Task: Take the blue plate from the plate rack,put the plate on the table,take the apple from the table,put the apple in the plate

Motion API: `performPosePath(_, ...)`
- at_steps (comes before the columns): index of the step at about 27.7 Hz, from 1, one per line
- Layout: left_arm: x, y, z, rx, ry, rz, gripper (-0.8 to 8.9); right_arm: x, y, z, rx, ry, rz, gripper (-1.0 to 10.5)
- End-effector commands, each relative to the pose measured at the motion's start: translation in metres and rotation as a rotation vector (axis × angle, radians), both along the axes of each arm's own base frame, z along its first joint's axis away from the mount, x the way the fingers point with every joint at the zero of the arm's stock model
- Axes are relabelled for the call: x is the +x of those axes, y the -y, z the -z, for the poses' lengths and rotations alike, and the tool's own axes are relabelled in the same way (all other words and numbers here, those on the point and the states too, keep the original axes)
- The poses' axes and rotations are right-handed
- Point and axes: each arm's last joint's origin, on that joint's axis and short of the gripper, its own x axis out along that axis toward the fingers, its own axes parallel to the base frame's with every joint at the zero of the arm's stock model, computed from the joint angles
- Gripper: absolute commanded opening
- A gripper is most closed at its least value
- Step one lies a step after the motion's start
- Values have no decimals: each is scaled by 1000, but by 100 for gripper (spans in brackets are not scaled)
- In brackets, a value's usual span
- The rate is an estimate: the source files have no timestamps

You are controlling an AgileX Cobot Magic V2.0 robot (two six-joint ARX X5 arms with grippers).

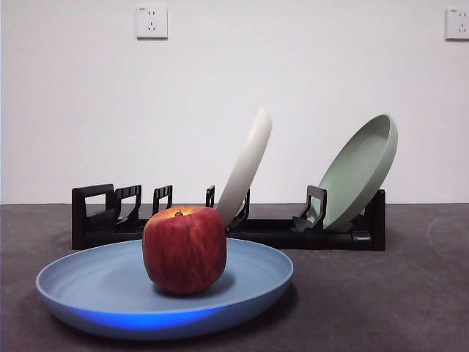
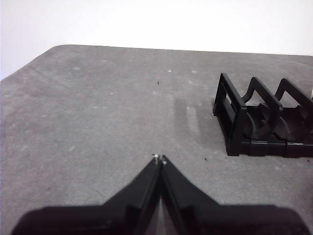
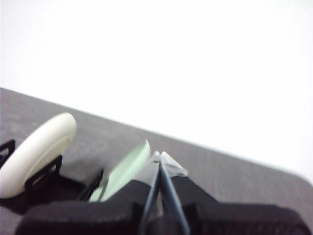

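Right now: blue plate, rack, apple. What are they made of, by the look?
Blue plate: probably matte plastic or melamine; even light-blue colour, soft dull sheen, thick rounded rim. Could be glazed ceramic, can't rule it out.
Plate rack: black moulded plastic; uniform semi-gloss, rounded moulded uprights.
Apple: looks like real fruit; streaked red-yellow skin, brown stem, waxy shine. A replica can't be excluded.

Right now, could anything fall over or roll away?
Maybe. The apple sits slightly tilted in the blue plate, so a bump might roll it against the shallow rim. The cream-white plate and pale green plate lean in the plate rack, so a careless move might knock them.
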Motion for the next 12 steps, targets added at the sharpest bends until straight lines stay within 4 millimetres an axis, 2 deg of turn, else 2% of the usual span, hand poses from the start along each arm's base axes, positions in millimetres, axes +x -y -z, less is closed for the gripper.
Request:
performPosePath(1,1,0,4,-6,-7,-6,-3,8,0,27,10,-5,0,0)
performPosePath(8,1,0,4,-6,-8,-6,-3,23,0,98,101,-117,-1,0)
performPosePath(12,1,0,4,-6,-8,-6,-3,24,0,124,151,-157,4,0)
